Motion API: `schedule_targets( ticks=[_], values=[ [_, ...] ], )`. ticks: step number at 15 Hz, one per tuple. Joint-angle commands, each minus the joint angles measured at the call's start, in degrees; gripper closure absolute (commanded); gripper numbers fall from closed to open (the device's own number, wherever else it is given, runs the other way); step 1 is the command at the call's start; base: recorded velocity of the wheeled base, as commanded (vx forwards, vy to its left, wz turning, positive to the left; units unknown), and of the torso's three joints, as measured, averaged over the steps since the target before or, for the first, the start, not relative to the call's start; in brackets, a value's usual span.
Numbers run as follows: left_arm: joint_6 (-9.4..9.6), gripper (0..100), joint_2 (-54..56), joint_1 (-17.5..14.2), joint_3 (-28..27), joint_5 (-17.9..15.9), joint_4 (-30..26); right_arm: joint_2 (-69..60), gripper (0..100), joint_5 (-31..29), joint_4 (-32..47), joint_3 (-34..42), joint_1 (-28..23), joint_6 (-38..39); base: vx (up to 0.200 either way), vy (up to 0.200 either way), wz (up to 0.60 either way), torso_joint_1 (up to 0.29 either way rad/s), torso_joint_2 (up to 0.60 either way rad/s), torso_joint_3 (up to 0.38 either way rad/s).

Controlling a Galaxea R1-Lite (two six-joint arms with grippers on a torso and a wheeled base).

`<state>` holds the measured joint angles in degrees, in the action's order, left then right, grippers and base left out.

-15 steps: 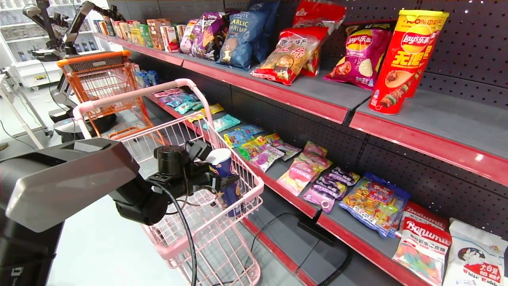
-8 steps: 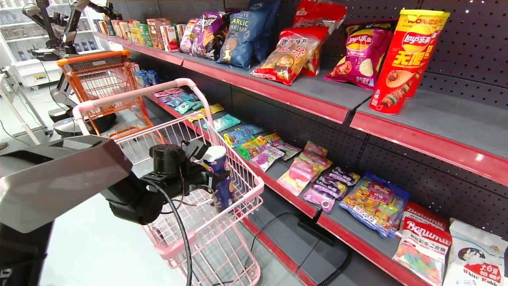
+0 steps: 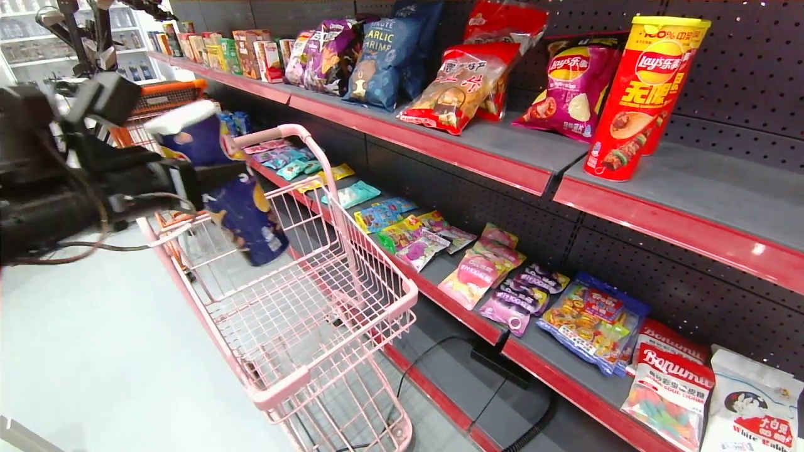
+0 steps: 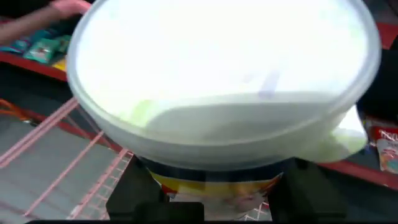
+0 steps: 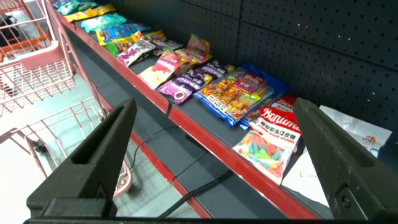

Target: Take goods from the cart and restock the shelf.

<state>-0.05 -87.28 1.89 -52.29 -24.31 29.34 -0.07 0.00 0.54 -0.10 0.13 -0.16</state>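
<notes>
Gripping a blue chip can [image 3: 242, 213] around its upper body, the left gripper [image 3: 182, 172] sits at about ten o'clock in the head view, its fingers clamped on either side below the white lid [image 4: 224, 81]. The can hangs tilted, its base pointing toward five o'clock, over the handle end of the pink cart [image 3: 411, 292], and it looks free of the wire basket. The right gripper [image 5: 214, 168] is spread wide with nothing between its fingers, above the lower shelf [image 5: 205, 134] of candy bags. As for progress, the pick from the cart looks done, while the carry and the placing remain. A likely spot is the bare grey board of the upper shelf [image 3: 722, 182], at about three o'clock, just beside the red can [image 3: 641, 94].
</notes>
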Motion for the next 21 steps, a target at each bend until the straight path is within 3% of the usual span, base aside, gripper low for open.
schedule_targets(
  ticks=[1, 3, 4, 5, 9, 12, 15, 18, 19, 21],
  values=[
    [1.02, 100, 23.65, -8.66, 4.12, -0.13, -10.62, 0.07, 0, 0.0, -0.01, 0.01, 0.04, -0.02, 0.0, 0.0, 0.0, 0.0, 0.0, 0.0],
    [1.02, 100, 34.81, -8.92, 5.7, -0.74, -22.22, 0.07, 0, 0.0, -0.01, 0.01, 0.04, -0.19, 0.0, 0.0, 0.0, 0.0, 0.0, 0.0],
    [1.02, 100, 35.17, -8.92, 5.79, -0.83, -22.58, 0.07, 0, 0.0, -0.01, 0.01, 0.04, -0.19, 0.0, 0.0, 0.0, 0.0, 0.0, 0.0],
    [1.37, 100, 41.41, -8.83, 7.99, -2.59, -27.76, 0.07, 0, 0.0, -0.01, 0.01, 0.04, -0.11, 0.0, 0.0, 0.0, 0.0, 0.0, 0.0],
    [7.43, 100, 49.23, -10.5, 14.4, -2.23, -29.08, 0.07, 0, -0.09, -0.01, 0.01, 0.04, -0.02, 0.0, 0.0, 0.0, 0.12, -0.37, -0.235],
    [7.78, 100, 56.96, -11.03, 18.36, -2.15, -35.23, 0.07, 0, -0.09, -0.01, 0.01, 0.04, -0.02, 0.0, 0.0, 0.0, 0.201, -0.52, -0.333],
    [7.43, 100, 59.6, -11.03, 19.24, -0.74, -36.11, 0.07, 0, -0.09, -0.01, 0.01, 0.04, 0.07, 0.0, 0.0, 0.0, 0.225, -0.57, -0.349],
    [6.11, 100, 60.48, -11.03, 19.94, 10.33, -35.76, 0.07, 0, -0.09, -0.01, 0.01, 0.04, 0.07, 0.0, 0.0, 0.0, 0.24, -0.6, -0.356],
    [4.62, 100, 60.48, -11.03, 20.03, 12.53, -35.58, 0.07, 0, -0.09, -0.01, 0.01, 0.04, 0.07, 0.0, 0.0, 0.0, 0.203, -0.51, -0.295],
    [4.27, 100, 60.57, -10.85, 20.73, 12.53, -34.79, 0.07, 0, -0.09, -0.1, 0.01, 0.04, -0.02, 0.0, 0.0, 0.0, 0.186, -0.43, -0.251]
  ],
)
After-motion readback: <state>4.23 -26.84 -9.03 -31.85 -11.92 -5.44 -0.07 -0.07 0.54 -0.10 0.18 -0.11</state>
